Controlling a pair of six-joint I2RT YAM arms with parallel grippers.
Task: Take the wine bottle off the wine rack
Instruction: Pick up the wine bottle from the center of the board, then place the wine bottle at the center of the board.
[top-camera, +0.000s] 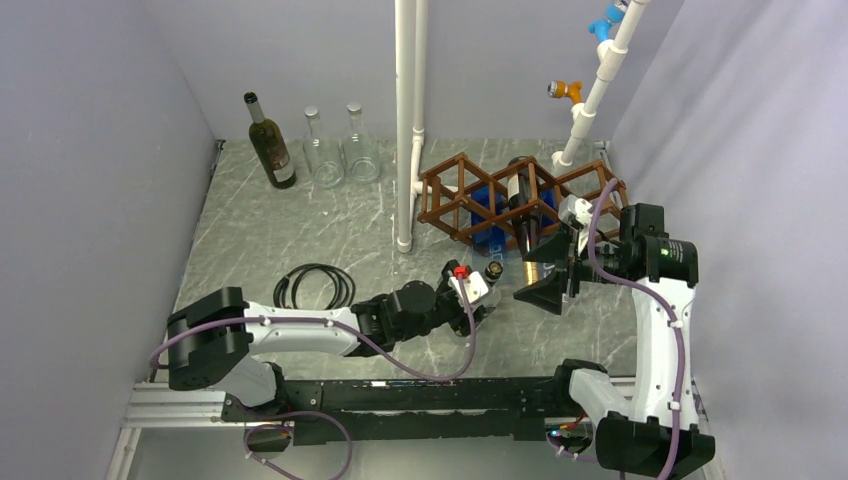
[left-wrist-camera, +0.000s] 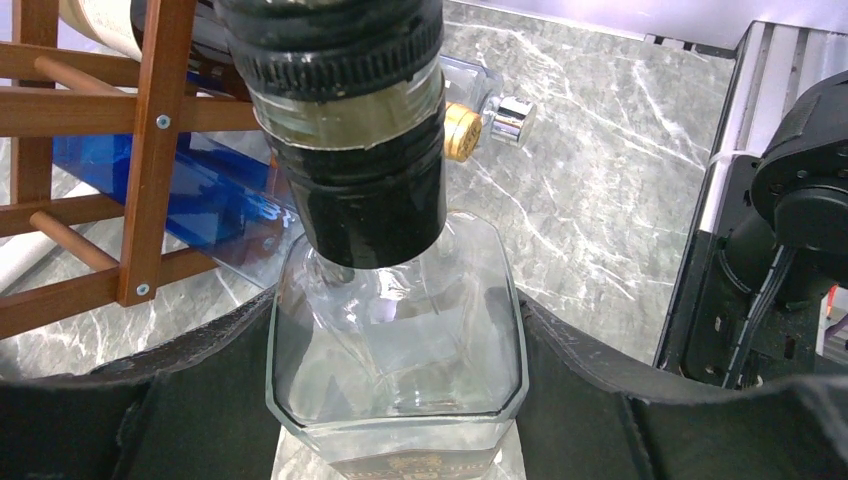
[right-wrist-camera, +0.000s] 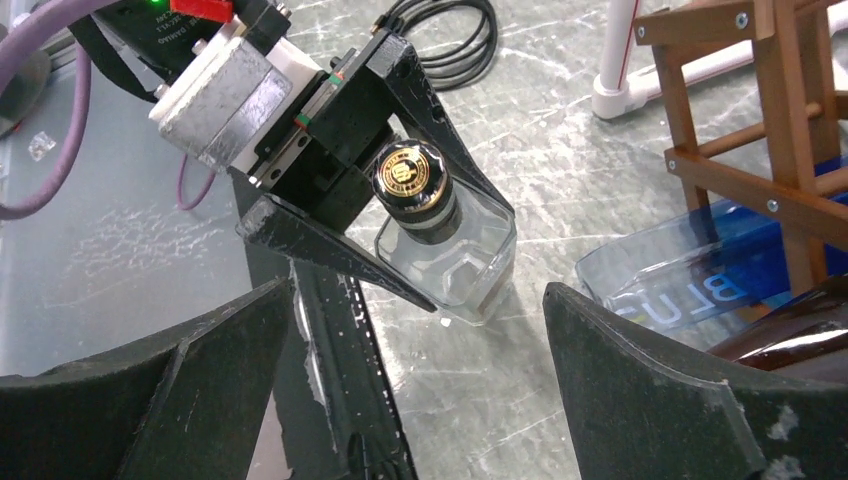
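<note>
The left gripper (right-wrist-camera: 468, 258) is clamped at about three quarters of its spread on the shoulders of a clear square bottle (left-wrist-camera: 400, 340) with a black and gold cap. The bottle is held upright above the bench, just in front of the wine rack (left-wrist-camera: 155, 150). Holding it by the flat sides below the neck, base down clear of the surface, looks meant to keep the slick glass from tipping or twisting. The glass is see-through, but I cannot tell whether there is liquid in it.

The right gripper (top-camera: 545, 272) hangs beside it, nearer the right edge, with its jaws spread wide and nothing between them. It is turned toward the left gripper and the bottle in it.

The rack sits toward the far right corner of the bench. A dark wine bottle (top-camera: 522, 215) with a pale label lies in its upper middle cell, neck toward the arms. By its shape this is the bottle the task means, and it is not yet off the rack. A blue bottle (left-wrist-camera: 210, 190) lies in a lower cell, propped by the bars.

Near the far left corner a dark green bottle (top-camera: 270, 140) and two clear glass bottles (top-camera: 323, 150) stand upright, the clear ones apparently empty. A coil of black cable (top-camera: 315, 287) lies toward the near left.
</note>
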